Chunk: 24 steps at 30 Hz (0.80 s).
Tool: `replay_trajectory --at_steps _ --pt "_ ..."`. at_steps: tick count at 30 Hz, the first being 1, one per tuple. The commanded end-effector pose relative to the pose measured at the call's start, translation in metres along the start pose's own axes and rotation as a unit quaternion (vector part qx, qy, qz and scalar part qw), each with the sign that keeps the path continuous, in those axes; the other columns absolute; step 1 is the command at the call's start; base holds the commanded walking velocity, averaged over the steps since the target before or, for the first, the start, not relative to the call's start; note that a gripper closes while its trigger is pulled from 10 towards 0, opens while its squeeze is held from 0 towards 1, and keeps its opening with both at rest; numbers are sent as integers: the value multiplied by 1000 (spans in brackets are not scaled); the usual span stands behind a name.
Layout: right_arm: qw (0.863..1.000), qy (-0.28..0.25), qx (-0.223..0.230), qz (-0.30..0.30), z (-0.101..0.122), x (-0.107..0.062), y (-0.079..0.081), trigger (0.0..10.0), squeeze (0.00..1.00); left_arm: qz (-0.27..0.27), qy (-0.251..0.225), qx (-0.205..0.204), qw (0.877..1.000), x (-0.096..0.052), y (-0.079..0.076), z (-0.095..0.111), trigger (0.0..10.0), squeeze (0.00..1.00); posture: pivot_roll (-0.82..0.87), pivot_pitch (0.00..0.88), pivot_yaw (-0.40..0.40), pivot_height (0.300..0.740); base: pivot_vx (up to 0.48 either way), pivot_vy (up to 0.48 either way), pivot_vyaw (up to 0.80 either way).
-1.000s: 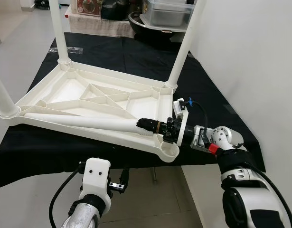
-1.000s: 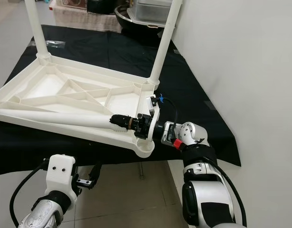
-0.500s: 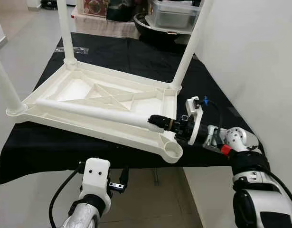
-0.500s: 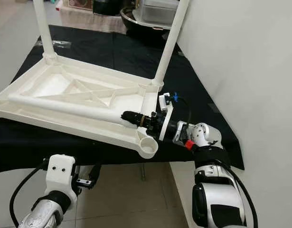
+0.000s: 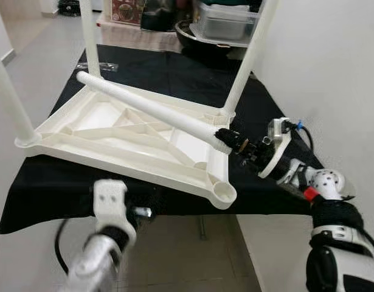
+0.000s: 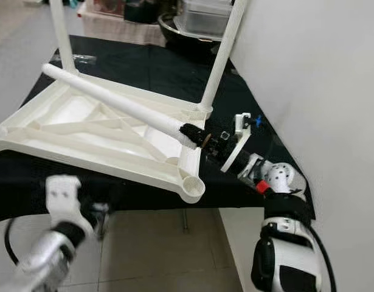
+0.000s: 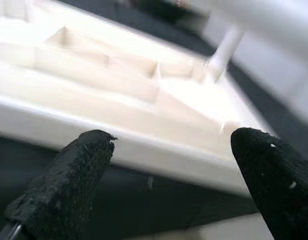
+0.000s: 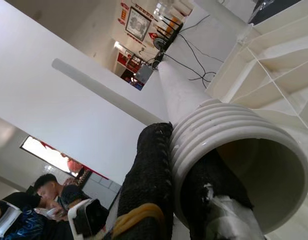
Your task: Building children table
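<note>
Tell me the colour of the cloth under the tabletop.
Black; the cloth shows best in the left eye view.

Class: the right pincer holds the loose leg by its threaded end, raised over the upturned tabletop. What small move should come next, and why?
Probably bring the left pincer up to take hold of the leg too, while the right keeps holding its threaded end. The right pincer grips that end, one finger inside the tube, and the leg slants across the tabletop, far from vertical. Three legs already stand.

No text or labels legible
</note>
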State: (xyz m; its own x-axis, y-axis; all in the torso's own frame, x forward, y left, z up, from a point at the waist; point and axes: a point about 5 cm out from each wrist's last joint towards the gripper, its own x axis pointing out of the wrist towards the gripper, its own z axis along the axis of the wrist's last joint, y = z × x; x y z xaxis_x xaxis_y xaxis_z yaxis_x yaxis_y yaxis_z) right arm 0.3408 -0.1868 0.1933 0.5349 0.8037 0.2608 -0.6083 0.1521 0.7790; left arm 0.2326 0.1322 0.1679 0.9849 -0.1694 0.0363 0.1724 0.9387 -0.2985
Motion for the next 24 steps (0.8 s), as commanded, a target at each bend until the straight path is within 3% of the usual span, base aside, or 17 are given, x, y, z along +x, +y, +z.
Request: replay_trajectory --at_steps 1,2,4,9,13,18,19,20,22,24 --pt "1000 -21 0 19 3 -5 5 0 0 -8 -14 -73 997 7 -5 6 10000 129 119 36 -140 740 0 0 0" --pt "999 -27 5 24 2 -7 5 0 0 -19 -29 -102 994 12 -4 15 10000 0 120 34 -137 740 0 0 0" --pt "999 -36 13 29 1 -12 5 0 0 -31 -53 -135 989 19 2 28 10000 0 120 28 -131 740 0 0 0" --pt "999 -40 19 30 -1 -18 5 0 0 -35 -70 -153 985 23 8 36 10000 0 117 25 -128 740 0 0 0" --pt "998 -33 34 37 -8 -34 7 0 0 -46 -104 -201 973 28 23 54 10000 0 115 19 -124 740 0 0 0" --pt "998 -32 42 43 -11 -39 8 0 0 -63 -109 -233 964 28 29 60 10000 0 116 20 -125 740 0 0 0" --pt "998 -28 44 46 -13 -41 10 0 0 -73 -118 -262 955 28 33 65 10000 0 113 21 -120 740 0 0 0" --pt "998 -28 44 46 -13 -41 10 0 0 -73 -118 -262 955 28 33 65 10000 0 113 21 -120 740 0 0 0" --pt "997 -22 50 57 -18 -43 13 0 0 -89 -135 -311 937 26 44 73 10000 0 112 20 -117 740 0 0 0" --pt "997 -22 50 57 -18 -43 13 0 0 -89 -135 -311 937 26 44 73 10000 0 112 20 -117 740 0 0 0"
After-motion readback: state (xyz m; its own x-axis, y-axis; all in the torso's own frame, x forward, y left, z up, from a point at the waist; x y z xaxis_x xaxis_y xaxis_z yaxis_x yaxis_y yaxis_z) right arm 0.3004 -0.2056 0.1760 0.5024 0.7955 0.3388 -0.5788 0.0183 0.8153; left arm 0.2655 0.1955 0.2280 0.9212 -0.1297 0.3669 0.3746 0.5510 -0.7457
